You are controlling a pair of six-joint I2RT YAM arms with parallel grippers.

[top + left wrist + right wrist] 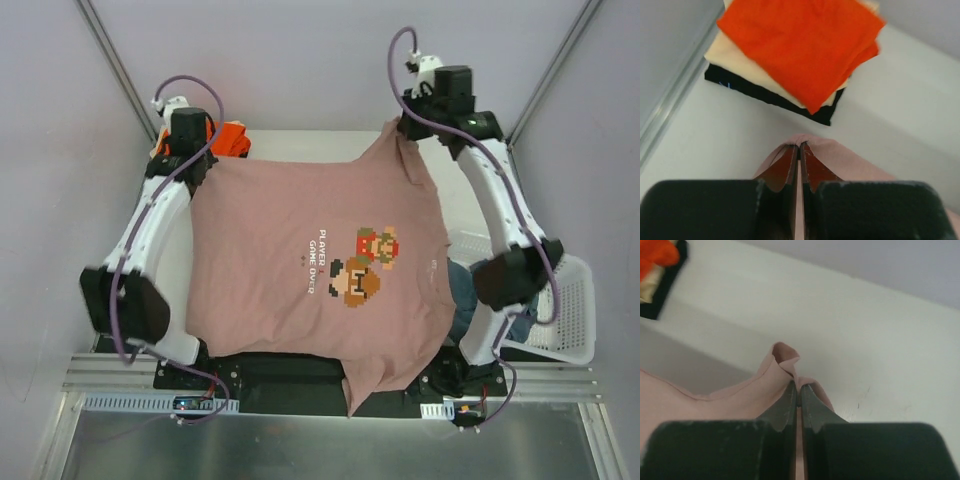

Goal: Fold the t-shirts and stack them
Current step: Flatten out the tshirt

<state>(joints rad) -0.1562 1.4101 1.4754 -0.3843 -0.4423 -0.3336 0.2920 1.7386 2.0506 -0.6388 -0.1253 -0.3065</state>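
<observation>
Two far corners of the pink t-shirt (300, 250) are pinched tight, one by the left gripper (799, 150), one by the right gripper (798, 387). This probably spreads it over the table (900, 90) for folding, near the folded stack (800, 50).

Soft, matt pink cloth t-shirt (280, 250); smooth, matt white worktop (900, 90); white plastic mesh basket (572, 310); folded orange t-shirt (800, 45) of matt cloth.

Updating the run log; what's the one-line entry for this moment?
left gripper: shut on pink t-shirt | right gripper: shut on pink t-shirt | pink t-shirt: spread print-up between arms | folded stack: orange on top
</observation>
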